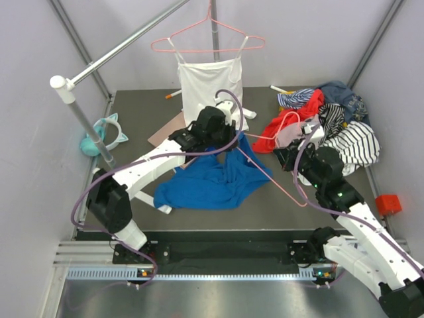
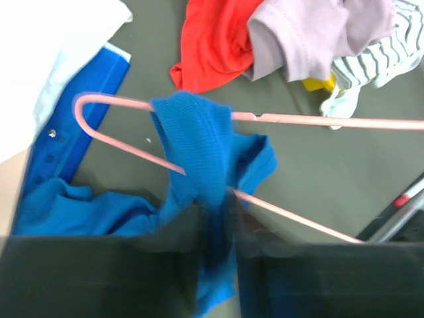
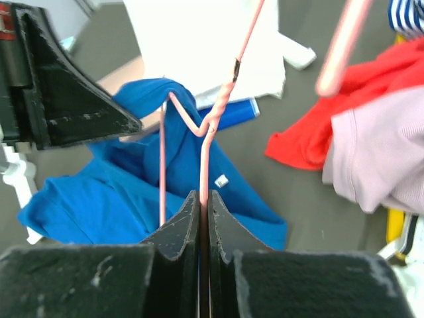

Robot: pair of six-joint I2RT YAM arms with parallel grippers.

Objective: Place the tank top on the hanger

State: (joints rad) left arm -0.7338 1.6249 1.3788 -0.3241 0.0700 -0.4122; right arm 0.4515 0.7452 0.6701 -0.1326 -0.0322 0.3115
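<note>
My right claw (image 3: 205, 195) is clenched on the pink wire hanger (image 2: 318, 120), close to its twisted neck. The hanger's long side runs from the middle of the counter (image 1: 132, 119) toward the near right. Its hook points at the far clothes pile (image 1: 344, 132). One strap of the blue tank top (image 1: 205, 182) hangs over the hanger's rounded end, and the rest lies crumpled on the counter. Blue cloth runs between the blurry fingers (image 2: 119, 278) of my left claw (image 2: 215, 225). I cannot tell if it grips.

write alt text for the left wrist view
A strap of the blue tank top drapes over the looped end of a pink wire hanger, its fabric running down into the left pincer. A red garment and a lilac garment lie behind.
</note>
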